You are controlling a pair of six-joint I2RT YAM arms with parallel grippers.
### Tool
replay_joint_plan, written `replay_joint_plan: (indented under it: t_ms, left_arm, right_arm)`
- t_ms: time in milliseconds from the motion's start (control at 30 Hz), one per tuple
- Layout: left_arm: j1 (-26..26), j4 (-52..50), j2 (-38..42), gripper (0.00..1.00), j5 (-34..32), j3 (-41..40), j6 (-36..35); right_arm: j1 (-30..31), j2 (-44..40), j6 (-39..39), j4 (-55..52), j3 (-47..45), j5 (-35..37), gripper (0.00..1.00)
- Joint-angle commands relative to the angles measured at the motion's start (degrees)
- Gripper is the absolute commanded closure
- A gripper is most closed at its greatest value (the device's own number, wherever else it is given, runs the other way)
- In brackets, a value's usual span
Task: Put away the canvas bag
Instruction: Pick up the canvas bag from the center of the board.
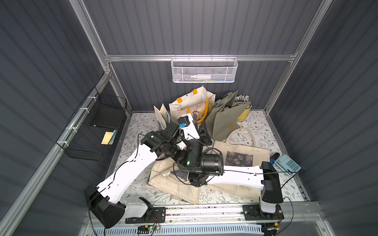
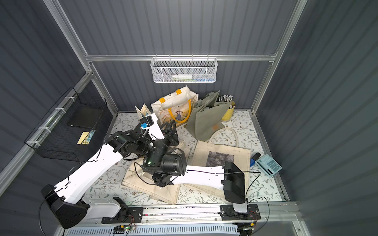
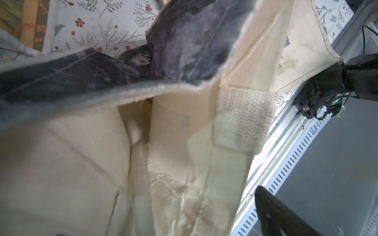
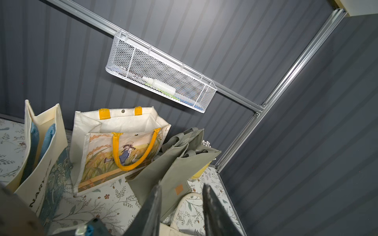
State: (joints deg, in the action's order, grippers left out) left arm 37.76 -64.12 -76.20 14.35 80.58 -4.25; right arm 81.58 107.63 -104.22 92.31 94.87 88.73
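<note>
Floral tabletop (image 1: 139,122) carries the crumpled cream canvas bag (image 1: 173,186) near its front edge, beneath the left claw (image 1: 195,181), whose jaws stand wide apart. Right claw (image 4: 182,186) faces the yellow-handled tote (image 4: 122,151), jaws partly apart, empty.

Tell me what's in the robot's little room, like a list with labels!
flat canvas bag: on the table, dark picture up
crumpled canvas bag: beneath the left gripper
left gripper: open
right gripper: open, empty
yellow-handled tote: standing open at the back
green bag: leaning beside it
white mesh basket: hanging on the back rail
</note>
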Motion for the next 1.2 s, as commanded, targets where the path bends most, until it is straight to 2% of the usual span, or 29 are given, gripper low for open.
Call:
replay_joint_plan:
  t_ms: [0, 167, 333, 500, 600, 700, 833, 900, 1000, 1033, 1167]
  left_arm:
    - [1.5, -2.1, 1.3, 0.01, 0.5, -1.1, 0.8]
    - [4.0, -3.5, 0.1, 0.01, -2.8, -1.8, 0.6]
    - [4.4, -3.6, -0.3, 0.00, -6.6, -3.3, 0.6]
    - [5.9, -2.4, -3.0, 0.02, -13.4, -3.7, 0.9]
    - [6.3, -1.7, -5.2, 0.18, -14.3, -2.1, 0.7]
    - [6.4, -2.2, -7.2, 0.35, -12.1, 0.1, 0.1]
    - [6.5, -2.1, -7.8, 0.43, -11.6, 2.0, 0.0]
    - [6.4, -2.4, -8.4, 0.59, -10.4, 3.8, -0.3]
    - [6.5, -3.6, -9.8, 0.94, -9.7, 6.8, -0.6]
    - [6.4, -4.2, -10.4, 1.00, -9.9, 7.7, -0.6]
    - [6.4, -4.9, -11.4, 1.00, -10.9, 12.1, 0.7]
  right_arm:
    - [1.0, 0.0, -2.3, 11.6, -1.3, 11.5, 0.64]
    - [1.3, -0.2, -2.4, 11.8, -2.1, 11.4, 0.64]
    - [0.3, -2.0, -0.8, 11.8, -3.9, 11.4, 0.64]
    - [-1.1, -3.9, -0.9, 12.0, -5.5, 11.4, 0.64]
    - [-3.4, -5.5, -1.0, 12.1, -7.0, 11.2, 0.64]
    - [-5.1, -8.3, -0.3, 12.1, -9.1, 11.3, 0.64]
    - [-6.4, -11.4, 0.8, 12.2, -12.6, 11.3, 0.64]
    - [-6.2, -11.4, 0.9, 12.1, -13.0, 11.2, 0.64]
    - [-5.8, -10.5, 0.9, 12.1, -12.9, 11.3, 0.64]
    - [-5.7, -10.3, 0.8, 12.1, -12.8, 11.2, 0.64]
    - [-5.9, -10.3, 0.5, 12.2, -12.9, 11.2, 0.64]
